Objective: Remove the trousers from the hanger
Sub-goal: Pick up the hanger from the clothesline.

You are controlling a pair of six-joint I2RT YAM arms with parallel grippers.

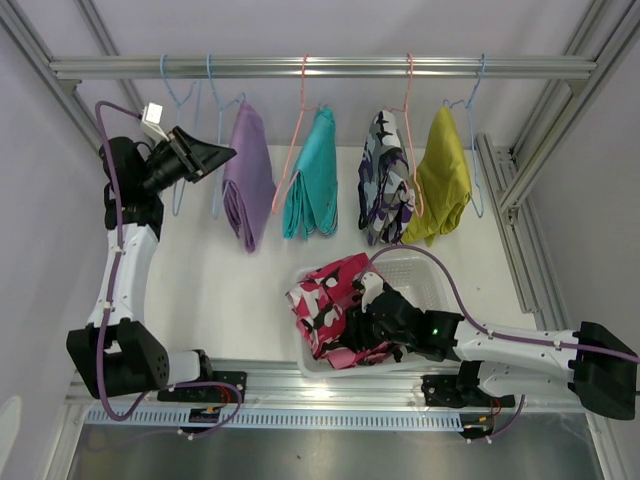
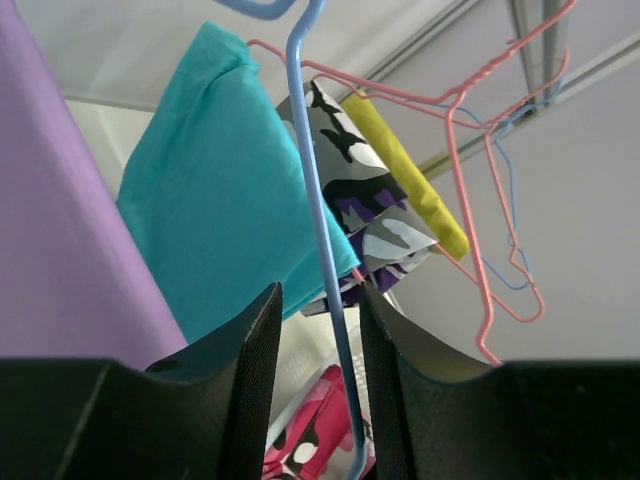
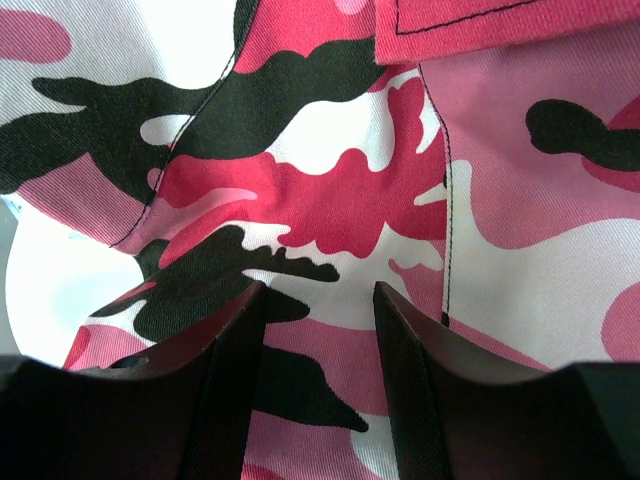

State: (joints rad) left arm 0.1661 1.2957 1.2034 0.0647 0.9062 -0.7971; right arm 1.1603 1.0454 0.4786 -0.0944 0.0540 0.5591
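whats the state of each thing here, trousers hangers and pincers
pink camo trousers: off the hanger, bunched in the white basket
lilac trousers: hung on the rail
teal trousers: hung
purple camo trousers: hung
mustard trousers: hung
blue hanger: bare
left pincer: open, around the blue hanger's wire
right pincer: open, over the pink camo trousers

No text, label, brand, number or sign can be read in any of the three views.
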